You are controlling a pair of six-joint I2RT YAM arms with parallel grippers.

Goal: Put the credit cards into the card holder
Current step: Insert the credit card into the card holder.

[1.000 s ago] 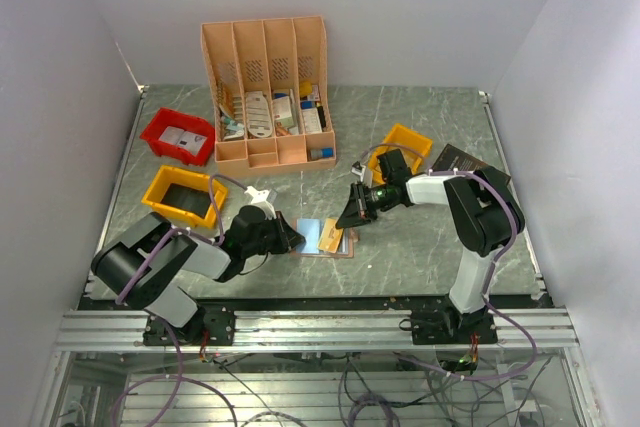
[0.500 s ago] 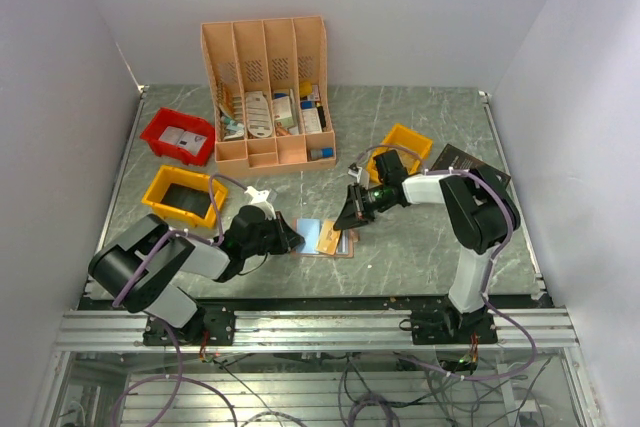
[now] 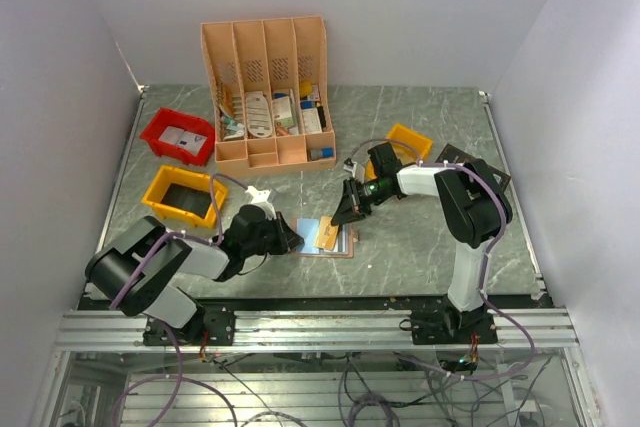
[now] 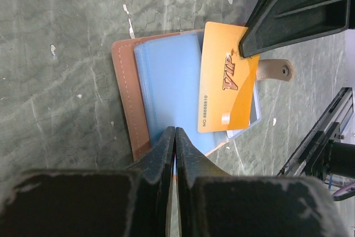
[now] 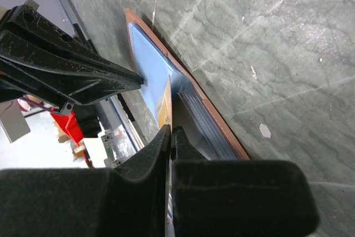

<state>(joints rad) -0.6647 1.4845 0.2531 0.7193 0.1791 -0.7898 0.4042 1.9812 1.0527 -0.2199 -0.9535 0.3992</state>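
Observation:
The card holder (image 3: 309, 235) lies open on the table, a brown wallet (image 4: 125, 98) with pale blue clear pockets. My left gripper (image 4: 175, 130) is shut on its near pocket edge, pinning it. An orange credit card (image 4: 224, 81) marked VIP lies slanted over the pockets' right half. My right gripper (image 5: 170, 130) is shut on that card's far corner, and the card's thin edge (image 5: 165, 106) points down into the pockets. From above, the right gripper (image 3: 345, 215) stands over the right half of the holder and the left gripper (image 3: 293, 240) at its left edge.
A peach slotted organiser (image 3: 268, 97) with papers stands at the back. A red bin (image 3: 178, 135) and a yellow bin (image 3: 185, 197) are on the left. Another yellow bin (image 3: 405, 142) and a black book (image 3: 465, 160) sit behind the right arm.
My right gripper has carried the orange card a little to the left, further over the holder. The left gripper has stayed shut on the holder's edge.

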